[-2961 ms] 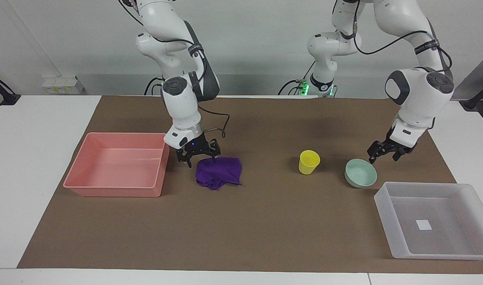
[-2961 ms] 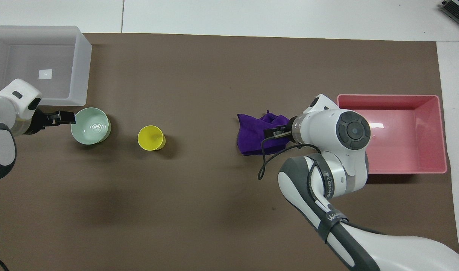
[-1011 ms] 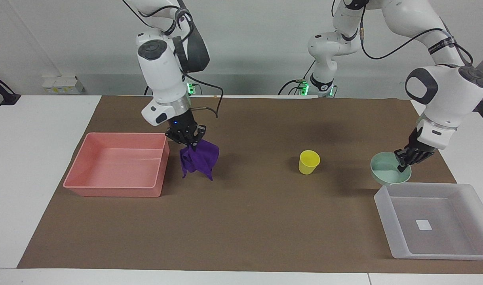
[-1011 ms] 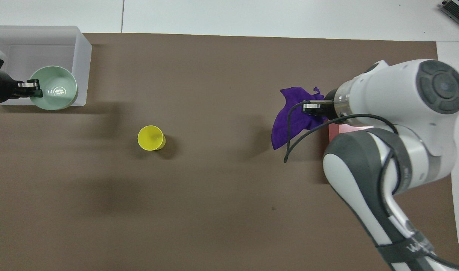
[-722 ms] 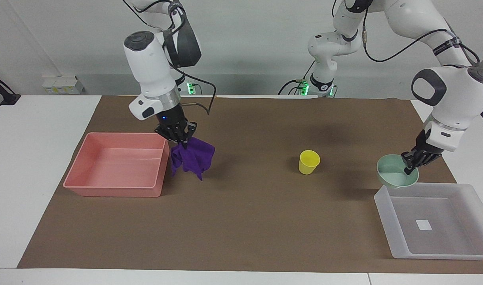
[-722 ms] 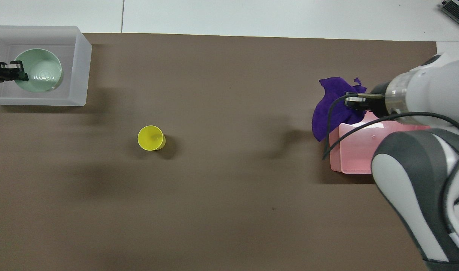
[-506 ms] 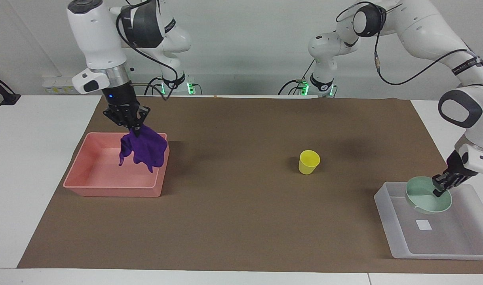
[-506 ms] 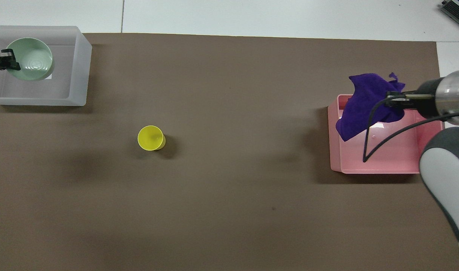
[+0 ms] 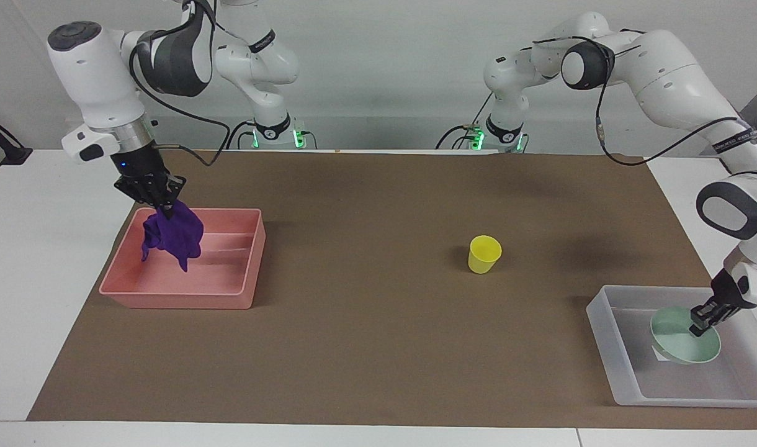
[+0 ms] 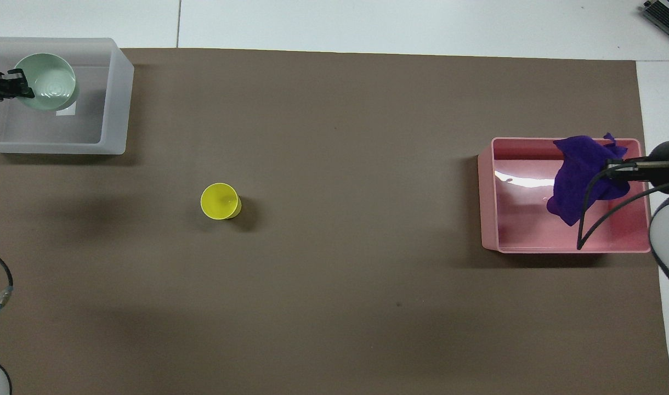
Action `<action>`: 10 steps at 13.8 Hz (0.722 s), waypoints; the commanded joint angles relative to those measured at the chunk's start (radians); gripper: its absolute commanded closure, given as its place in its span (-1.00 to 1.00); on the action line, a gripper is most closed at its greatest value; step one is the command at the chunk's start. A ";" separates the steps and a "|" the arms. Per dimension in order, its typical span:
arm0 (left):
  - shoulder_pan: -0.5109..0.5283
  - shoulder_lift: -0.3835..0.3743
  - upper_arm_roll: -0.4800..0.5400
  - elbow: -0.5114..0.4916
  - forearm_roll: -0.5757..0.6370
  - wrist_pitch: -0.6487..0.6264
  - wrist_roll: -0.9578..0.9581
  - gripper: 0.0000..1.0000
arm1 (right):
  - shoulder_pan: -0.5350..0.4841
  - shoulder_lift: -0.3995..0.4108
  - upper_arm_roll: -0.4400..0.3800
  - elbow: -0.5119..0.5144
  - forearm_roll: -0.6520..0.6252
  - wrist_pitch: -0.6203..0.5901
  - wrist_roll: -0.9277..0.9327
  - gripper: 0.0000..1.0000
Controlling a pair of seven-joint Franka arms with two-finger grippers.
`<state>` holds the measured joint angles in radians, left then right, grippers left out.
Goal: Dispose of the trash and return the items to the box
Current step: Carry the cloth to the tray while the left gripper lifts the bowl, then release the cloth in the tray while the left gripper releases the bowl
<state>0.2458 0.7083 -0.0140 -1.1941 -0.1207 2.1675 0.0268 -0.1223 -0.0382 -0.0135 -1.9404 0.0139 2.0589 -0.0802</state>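
Note:
My right gripper (image 9: 157, 200) (image 10: 614, 166) is shut on the purple cloth (image 9: 170, 234) (image 10: 578, 175), which hangs in the air over the pink bin (image 9: 242, 292) (image 10: 488, 208). My left gripper (image 9: 701, 324) (image 10: 17, 86) is shut on the rim of the mint-green bowl (image 9: 679, 341) (image 10: 52, 82) and holds it tilted low inside the translucent box (image 9: 608, 347) (image 10: 115, 104), over its white sticker. The yellow cup (image 9: 484, 254) (image 10: 220, 201) stands upright on the brown mat, between the box and the bin.
A brown mat (image 9: 378, 347) covers most of the white table. The pink bin sits at the right arm's end, the translucent box at the left arm's end. Loose cable (image 10: 0, 296) shows at the overhead view's edge.
My right gripper lifted the purple cloth off the mat and carried it over the pink bin. My left gripper picked up the bowl and carried it into the translucent box, lowering it.

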 commanded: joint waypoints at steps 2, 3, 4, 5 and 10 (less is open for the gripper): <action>-0.002 0.031 -0.009 -0.001 -0.020 0.044 0.018 1.00 | -0.036 0.064 0.012 -0.119 -0.011 0.119 -0.012 1.00; -0.014 0.030 -0.009 -0.034 -0.017 0.069 0.019 1.00 | -0.036 0.084 0.012 -0.142 -0.011 0.163 -0.012 1.00; -0.014 0.030 -0.011 -0.051 -0.017 0.095 0.021 1.00 | -0.042 0.093 0.012 -0.167 -0.011 0.194 -0.015 1.00; -0.020 0.028 -0.011 -0.062 -0.014 0.112 0.021 1.00 | -0.042 0.104 0.012 -0.190 -0.011 0.216 -0.012 1.00; -0.045 0.017 -0.011 -0.088 -0.010 0.104 0.041 0.08 | -0.040 0.127 0.012 -0.224 -0.009 0.276 -0.004 -0.44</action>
<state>0.2093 0.7456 -0.0349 -1.2537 -0.1215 2.2547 0.0372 -0.1487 0.1078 -0.0128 -2.1472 0.0139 2.3222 -0.0802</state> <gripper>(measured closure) 0.899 0.877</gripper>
